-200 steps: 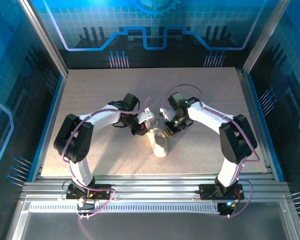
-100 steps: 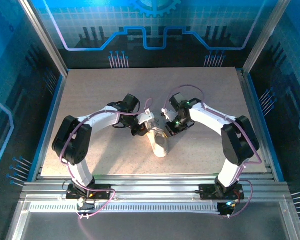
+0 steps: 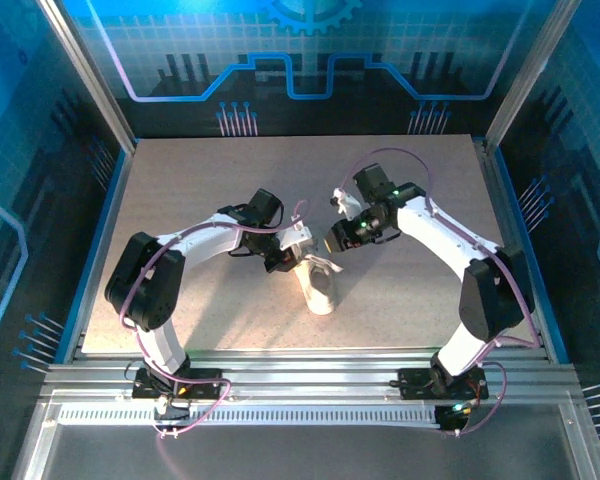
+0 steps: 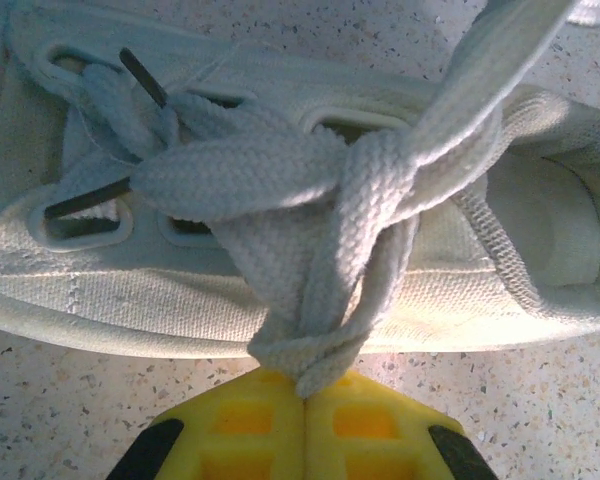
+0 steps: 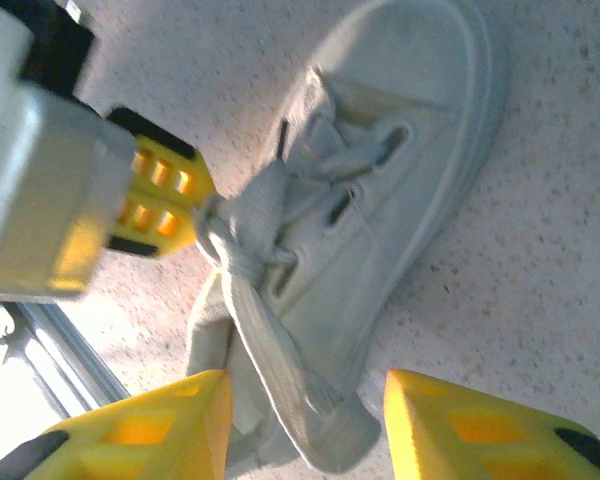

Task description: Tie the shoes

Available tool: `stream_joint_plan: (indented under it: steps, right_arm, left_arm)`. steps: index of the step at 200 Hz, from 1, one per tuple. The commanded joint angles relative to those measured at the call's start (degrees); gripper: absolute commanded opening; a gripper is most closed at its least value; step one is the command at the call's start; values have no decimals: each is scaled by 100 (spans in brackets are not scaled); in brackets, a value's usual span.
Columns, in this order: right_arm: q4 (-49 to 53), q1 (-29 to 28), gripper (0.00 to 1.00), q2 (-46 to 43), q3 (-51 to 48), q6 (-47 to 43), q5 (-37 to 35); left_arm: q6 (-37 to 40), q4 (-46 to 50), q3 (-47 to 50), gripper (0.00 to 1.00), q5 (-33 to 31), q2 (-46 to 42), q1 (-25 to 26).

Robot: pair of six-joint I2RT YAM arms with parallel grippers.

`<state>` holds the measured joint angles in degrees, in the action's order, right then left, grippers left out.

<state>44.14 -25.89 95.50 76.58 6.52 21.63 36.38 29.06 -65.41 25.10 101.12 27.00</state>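
Left fingers pinch the white sneaker's crossed laces, while right fingers stand spread nearby.

counter: speckled beige, matte | walls: blue panels, circuit-line print, three sides | rails: silver metal, along near edge
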Motion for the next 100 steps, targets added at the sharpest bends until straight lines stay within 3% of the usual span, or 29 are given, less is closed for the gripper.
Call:
stream_joint_plan:
  steps: [1,49,100]
  right_arm:
    - [-184,-221,44,397,312,234,224]
    - [-81,-540,48,753,375,160,-54]
    - [-462,-194,48,403,23,587,-12]
  left_arm:
    - [128,-83,63,0,-33,-177,98]
    - [34,-90,118,0,43,-254,217]
    - [-26,-352,370,0,-17,-417,239]
